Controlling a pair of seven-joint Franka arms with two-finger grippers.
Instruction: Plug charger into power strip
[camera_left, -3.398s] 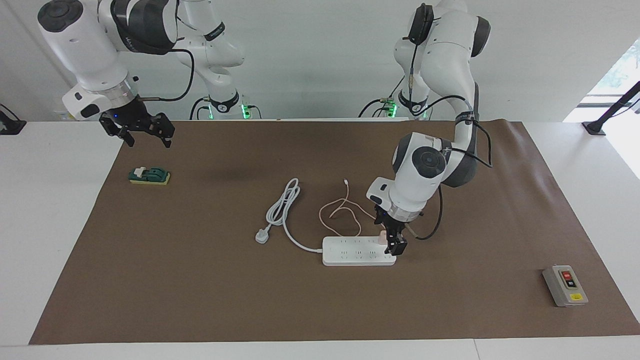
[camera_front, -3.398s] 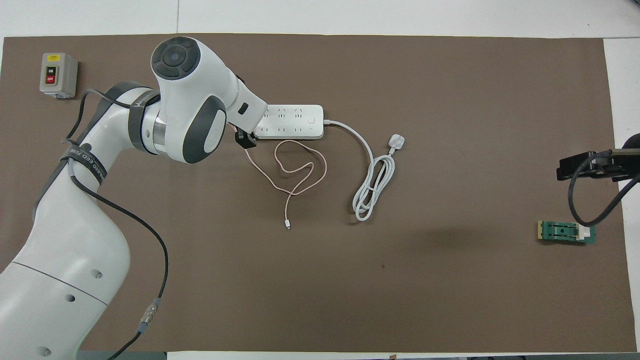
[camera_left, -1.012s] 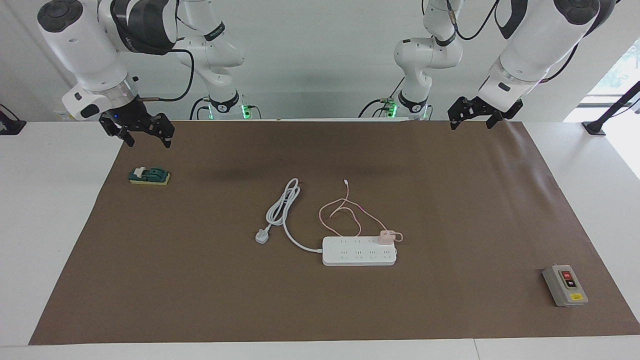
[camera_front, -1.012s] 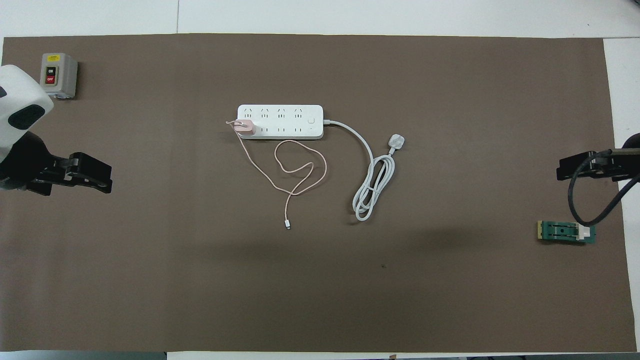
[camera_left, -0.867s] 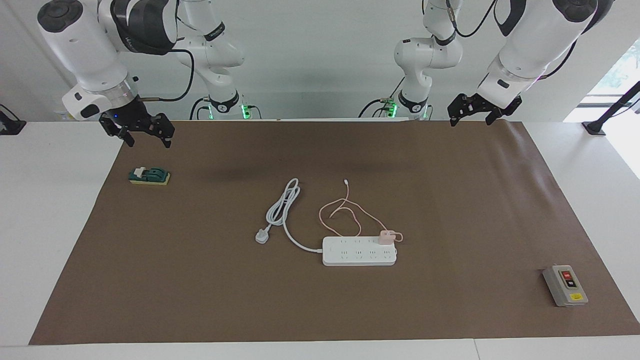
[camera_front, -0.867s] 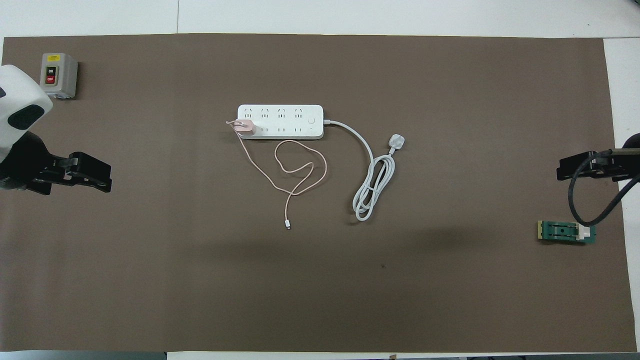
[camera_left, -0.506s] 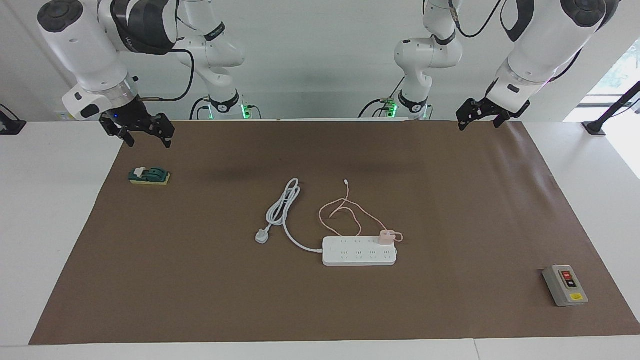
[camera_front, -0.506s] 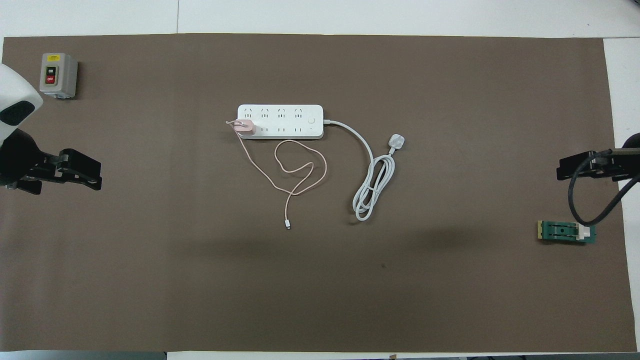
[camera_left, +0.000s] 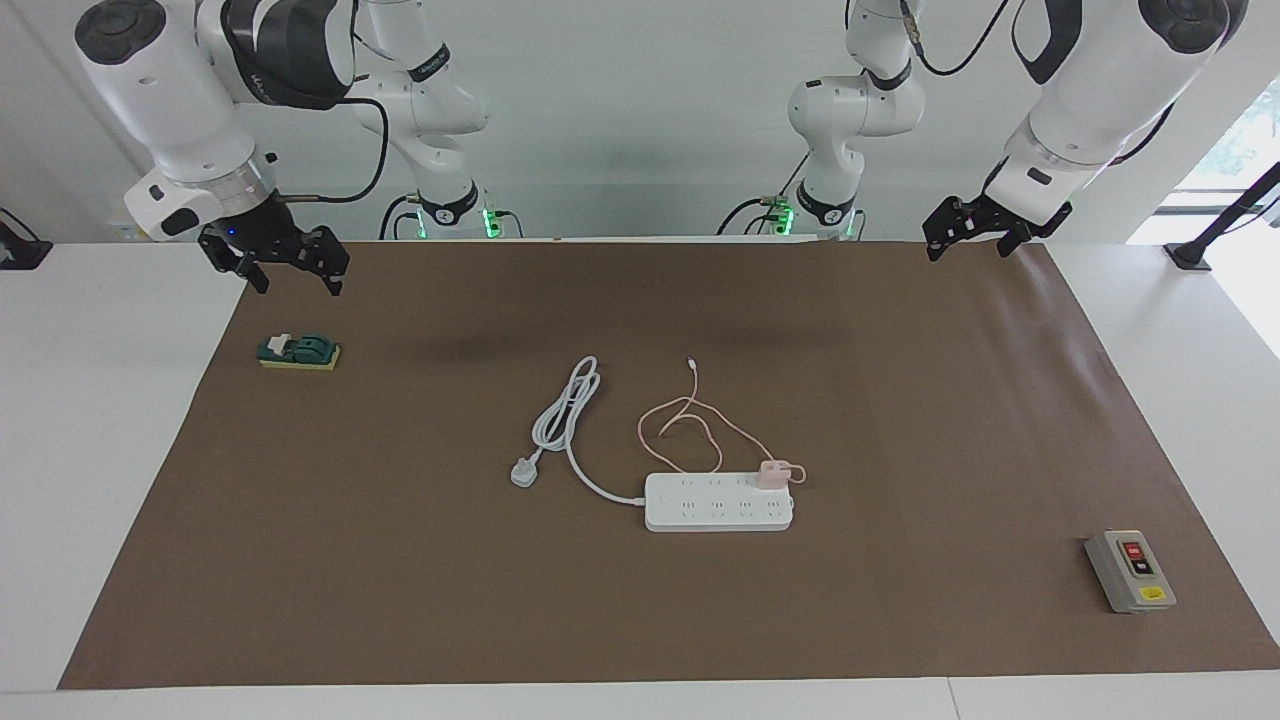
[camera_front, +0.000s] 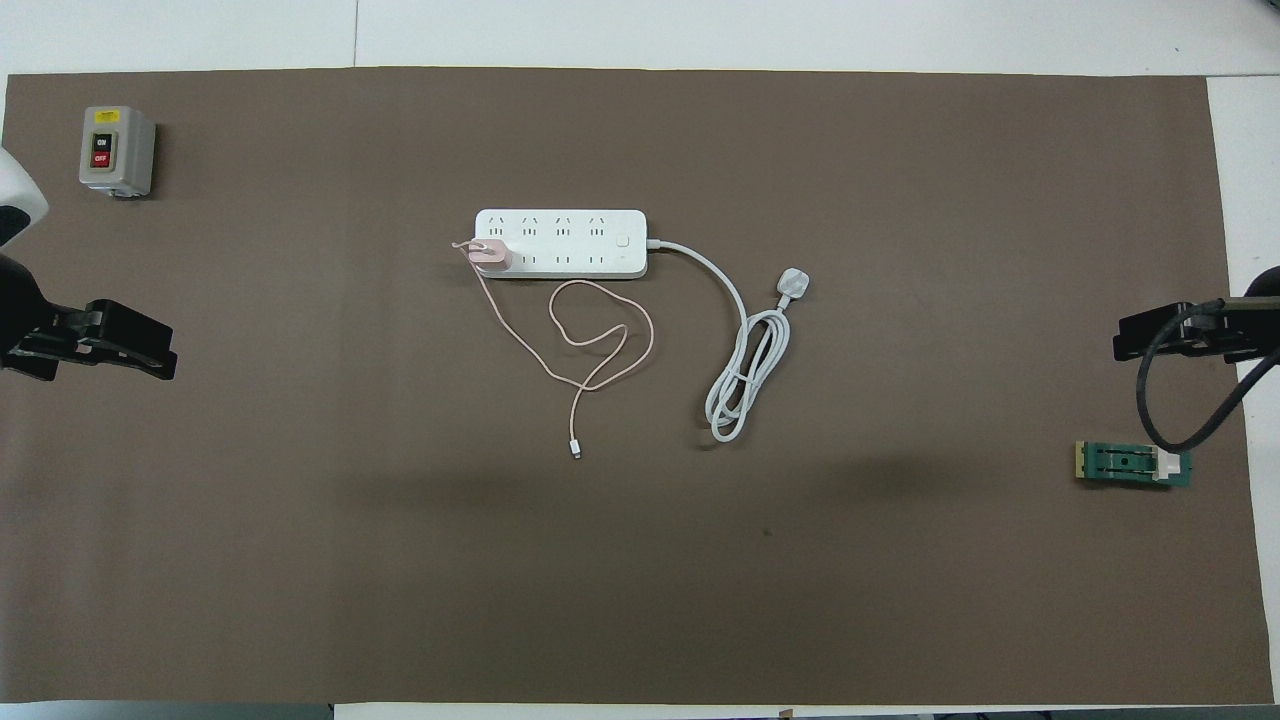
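The white power strip (camera_left: 718, 503) (camera_front: 560, 243) lies flat mid-table. The pale-pink charger (camera_left: 771, 474) (camera_front: 489, 256) stands in the socket at the strip's end toward the left arm, in the row nearer the robots. Its thin pink cable (camera_left: 690, 425) (camera_front: 590, 345) loops on the mat toward the robots. My left gripper (camera_left: 967, 250) (camera_front: 130, 345) hangs open and empty, high over the mat's edge at the left arm's end. My right gripper (camera_left: 298, 283) (camera_front: 1150, 338) waits open and empty above the mat's edge at the right arm's end.
A grey switch box (camera_left: 1130, 571) (camera_front: 116, 150) sits at the mat's corner far from the robots, at the left arm's end. A small green part on a yellow base (camera_left: 299, 352) (camera_front: 1133, 464) lies below the right gripper. The strip's white plug (camera_left: 524, 472) (camera_front: 792, 284) and coiled cord (camera_left: 565, 410) rest beside the strip.
The left gripper let go of the charger at the strip and rose away; over the last second it drifted farther toward its own end of the table. The right arm stayed still.
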